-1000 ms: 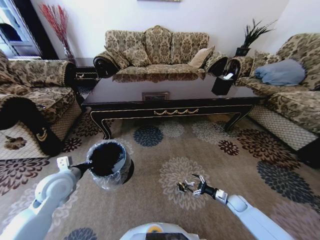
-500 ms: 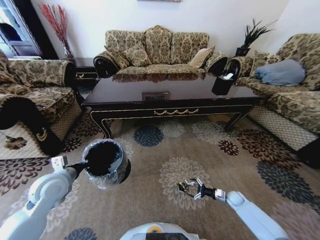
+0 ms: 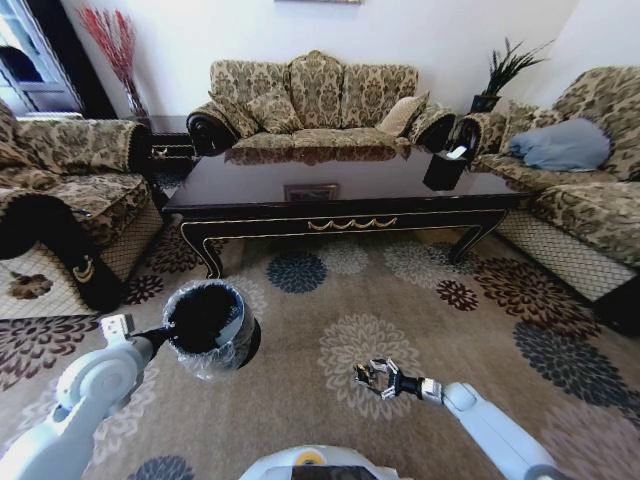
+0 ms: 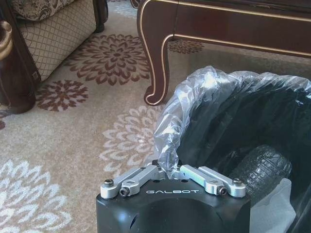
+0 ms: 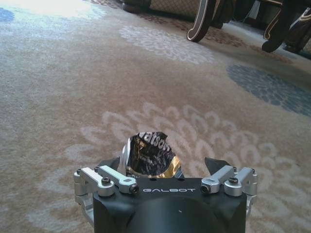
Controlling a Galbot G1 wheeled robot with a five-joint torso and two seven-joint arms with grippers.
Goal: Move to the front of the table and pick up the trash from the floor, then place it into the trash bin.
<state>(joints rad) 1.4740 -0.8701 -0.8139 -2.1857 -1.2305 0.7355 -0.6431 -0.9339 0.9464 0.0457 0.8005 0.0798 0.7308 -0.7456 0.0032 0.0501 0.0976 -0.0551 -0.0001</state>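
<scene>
Position: robot stands on the patterned carpet in front of the table [image 3: 340,215]; the drive-up step looks done.
Left hand: left hand [image 4: 172,171] is closed on the rim and plastic liner of the trash bin [image 3: 207,322], holding it beside the robot's left, in front of the near table leg. In the left wrist view the fingers [image 4: 138,178] are pinched together on the crinkly bag edge.
Bin contents: dark interior, something dark and ridged low inside plus a pale patch; cannot tell what they are.
Right hand: right hand [image 3: 378,377] is low over the floor at a pale flower medallion in the carpet, reaching toward the robot's left.
Right hand state: fingers spread apart, nothing clamped; the right wrist view shows a gap between the two sides.
Trash: a small crumpled dark wrapper [image 5: 146,154] with white lettering and a gold edge lies on the carpet just at the fingers, nearer one of them, apparently inside the opening. In the head view a small dark bit [image 3: 362,374] sits right at the fingertips.
Contact: touching or just short of touching, cannot tell.
Trash vs bin: wrapper lies well apart from the bin, off to the bin's right.
Progress: judged early-middle. Approach done, bin in hand, pickup not yet made.
Left to do: close on the wrapper, lift, carry to the bin, drop it in. Other litter on the floor: none I can make out.
</scene>
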